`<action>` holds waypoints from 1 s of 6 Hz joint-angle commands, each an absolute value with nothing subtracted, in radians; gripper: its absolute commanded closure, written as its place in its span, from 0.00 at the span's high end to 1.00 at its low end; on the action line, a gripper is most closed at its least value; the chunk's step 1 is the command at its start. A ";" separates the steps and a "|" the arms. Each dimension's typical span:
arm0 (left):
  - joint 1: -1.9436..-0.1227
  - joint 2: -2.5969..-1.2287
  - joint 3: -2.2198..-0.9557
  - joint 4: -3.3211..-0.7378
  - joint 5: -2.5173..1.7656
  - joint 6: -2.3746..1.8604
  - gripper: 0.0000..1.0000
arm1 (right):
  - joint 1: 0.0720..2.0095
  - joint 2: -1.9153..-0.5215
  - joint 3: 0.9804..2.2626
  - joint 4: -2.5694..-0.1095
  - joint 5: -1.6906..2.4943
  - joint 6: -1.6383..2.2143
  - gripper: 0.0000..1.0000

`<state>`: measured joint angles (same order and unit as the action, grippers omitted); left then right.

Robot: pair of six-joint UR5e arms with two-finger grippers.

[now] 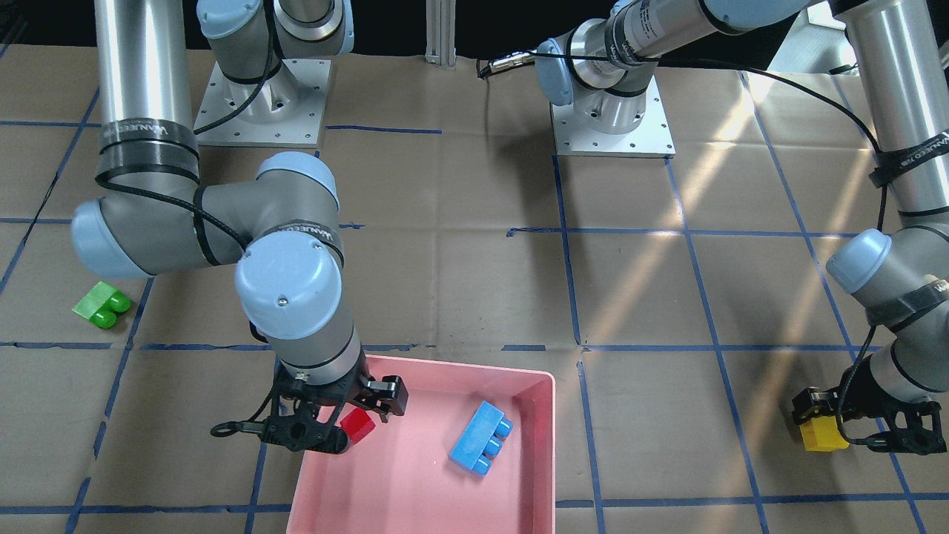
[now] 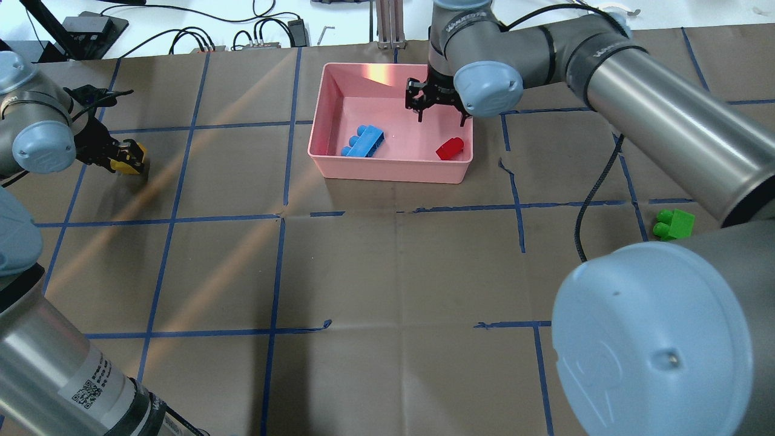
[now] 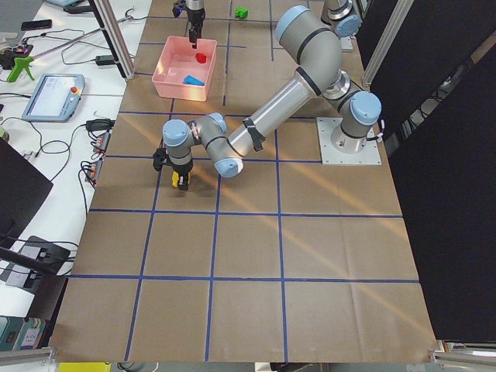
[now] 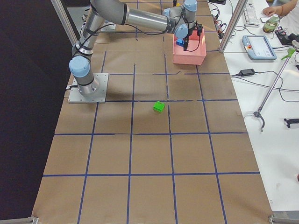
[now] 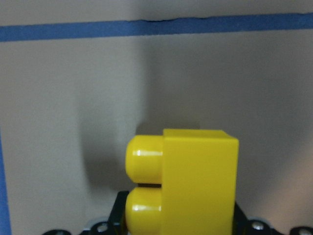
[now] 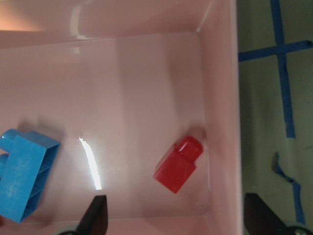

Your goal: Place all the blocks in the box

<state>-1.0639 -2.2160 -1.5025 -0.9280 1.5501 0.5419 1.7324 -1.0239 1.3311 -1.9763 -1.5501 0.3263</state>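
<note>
The pink box (image 2: pixel 387 170) stands at the far middle of the table. The blue block (image 2: pixel 363 141) and the red block (image 2: pixel 449 149) lie inside it, as the right wrist view shows for the red block (image 6: pixel 178 164) and the blue block (image 6: pixel 24 176). My right gripper (image 2: pixel 437 112) hangs open and empty above the box, over the red block (image 1: pixel 357 426). My left gripper (image 2: pixel 121 158) is shut on the yellow block (image 5: pixel 195 186), low over the table at the far left. The green block (image 2: pixel 673 224) lies on the table on the right, away from both grippers.
Brown paper with blue tape grid lines covers the table (image 2: pixel 387 272). Both arm bases (image 1: pixel 612 126) are bolted at the robot's side. Beyond the box are cables and an aluminium post (image 2: pixel 387 24). An operator's desk (image 4: pixel 261 46) lies past the far edge.
</note>
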 commanded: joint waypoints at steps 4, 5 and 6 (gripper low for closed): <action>-1.579 -2.068 -1.406 -1.032 1.523 0.474 0.06 | 1.284 -1.225 1.449 -1.775 -1.562 -0.483 0.99; -1.660 -2.069 -1.405 -1.032 1.522 0.472 0.06 | 1.162 -1.248 1.538 -1.787 -1.559 -0.608 0.99; -1.725 -2.081 -1.410 -1.034 1.520 0.471 0.06 | 1.064 -1.296 1.630 -1.804 -1.555 -0.753 0.99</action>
